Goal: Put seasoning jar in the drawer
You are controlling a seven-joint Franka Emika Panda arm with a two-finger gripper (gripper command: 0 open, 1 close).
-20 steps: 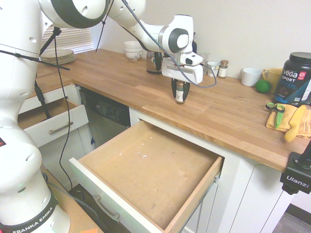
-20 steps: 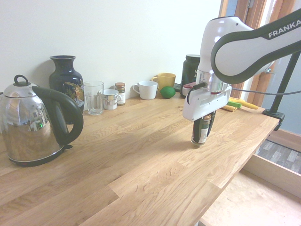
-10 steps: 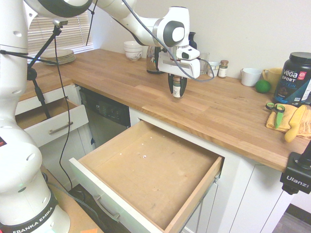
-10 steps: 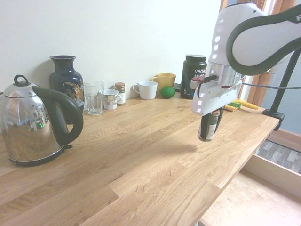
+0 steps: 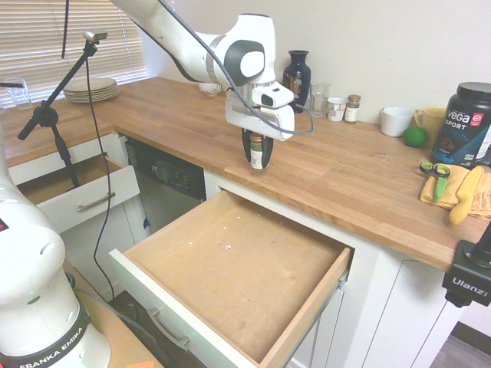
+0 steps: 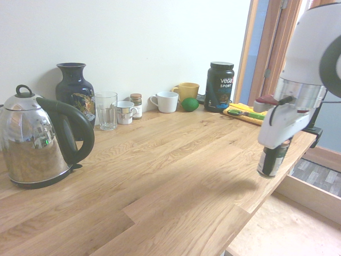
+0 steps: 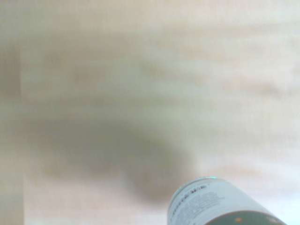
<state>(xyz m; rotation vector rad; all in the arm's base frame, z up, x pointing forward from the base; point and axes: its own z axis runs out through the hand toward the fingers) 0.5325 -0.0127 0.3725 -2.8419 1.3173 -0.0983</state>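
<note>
The drawer (image 5: 238, 284) is pulled fully out below the counter, nearest the first exterior camera, its wood bottom bare apart from a few small specks. Above and behind its back edge, the seasoning jar (image 5: 257, 152) is carried upright by the gripper (image 5: 257, 151), clear of the counter (image 5: 360, 184) and near its front edge. The jaws are pinched on the jar's sides, dark fingers down both flanks; nothing else is touched.

Risks, as judged: a slip is possible, since smooth glass is held by two narrow fingers only. If the jar is lowered before the counter edge is fully passed, its base could be clipped on the wood and tilted in the grip. If let go from too high, it could tip, roll across the shallow drawer, or crack.

Further back, the vase (image 5: 297, 72), drinking glass (image 5: 320, 99) and a brown-lidded jar (image 5: 352, 109) stand along the wall, well apart from the gripper; no clash is expected there.
</note>
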